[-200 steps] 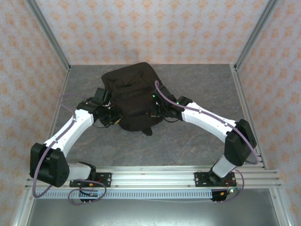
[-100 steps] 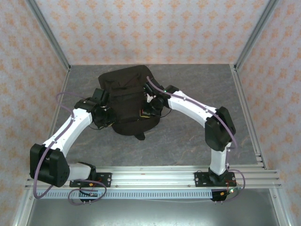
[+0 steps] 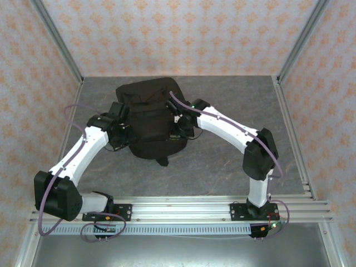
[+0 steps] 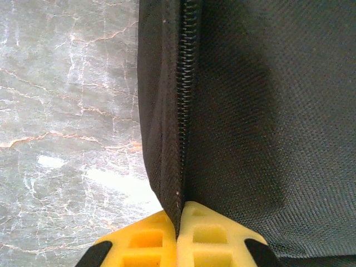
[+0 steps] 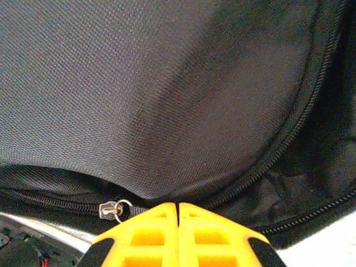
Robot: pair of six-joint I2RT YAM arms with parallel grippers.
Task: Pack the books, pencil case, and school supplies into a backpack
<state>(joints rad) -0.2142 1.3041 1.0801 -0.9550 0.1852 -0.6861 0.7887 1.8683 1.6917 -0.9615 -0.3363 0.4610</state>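
The black backpack [image 3: 150, 114] lies in the middle of the grey table. My left gripper [image 3: 127, 136] is at its left side, shut on a fold of fabric [image 4: 167, 167] beside the zip teeth [image 4: 186, 83]. My right gripper [image 3: 177, 129] is at the bag's right front, shut on the black pull tab of a zip slider [image 5: 111, 210]. That slider sits on a curved zip under a bulging fabric panel [image 5: 156, 94]. Both pairs of yellow fingertips [image 4: 200, 233] [image 5: 200, 233] are pressed together. The books, pencil case and school supplies are out of view.
The marbled grey tabletop [image 3: 222, 161] is bare to the right of and in front of the bag. Patterned walls and metal posts [image 3: 58, 41] enclose the back and sides. An aluminium rail [image 3: 178, 208] with the arm bases runs along the near edge.
The right arm swung left with its elbow raised, carrying its gripper left along the bag's front. The backpack shifted slightly left. The left gripper kept its pinch.
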